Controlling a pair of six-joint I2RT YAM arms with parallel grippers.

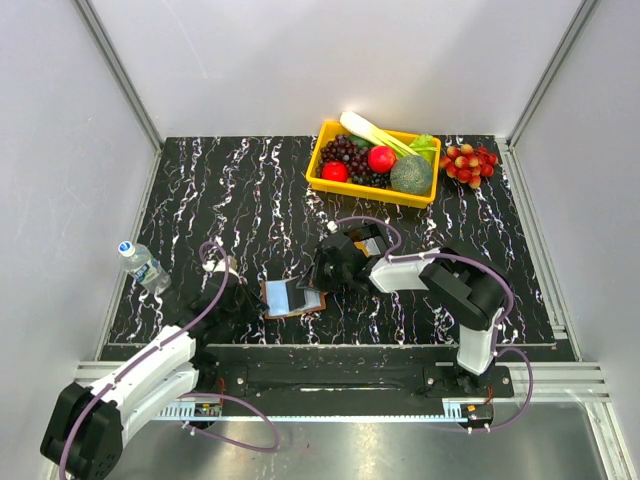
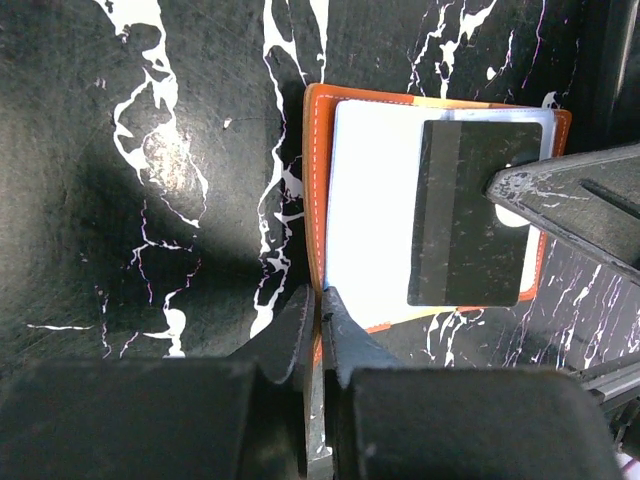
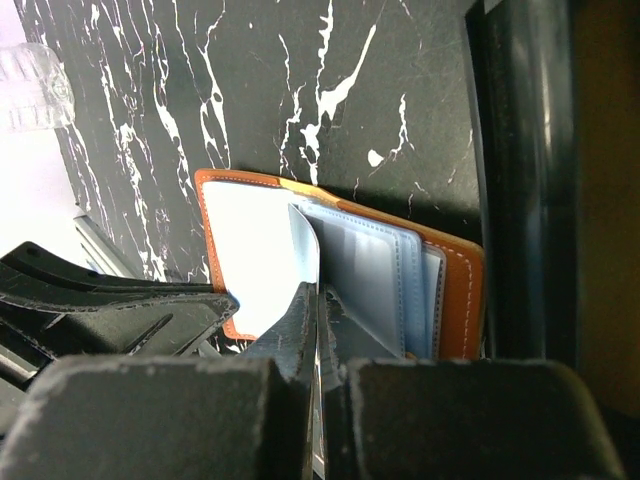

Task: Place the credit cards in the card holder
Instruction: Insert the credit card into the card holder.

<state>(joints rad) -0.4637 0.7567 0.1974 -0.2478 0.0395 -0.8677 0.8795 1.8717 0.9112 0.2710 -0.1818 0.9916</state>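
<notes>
While holder's (image 2: 312, 180) open | L jaws pinch its edge | R jaws clamp card (image 2: 465, 215)

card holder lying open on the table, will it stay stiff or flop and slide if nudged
Probably floppy: the card holder has thin pale sleeves, and one stands up curved. Likely light, since it is thin and only about twice as wide as the dark card on it. It may slide on the smooth-looking table.
</notes>
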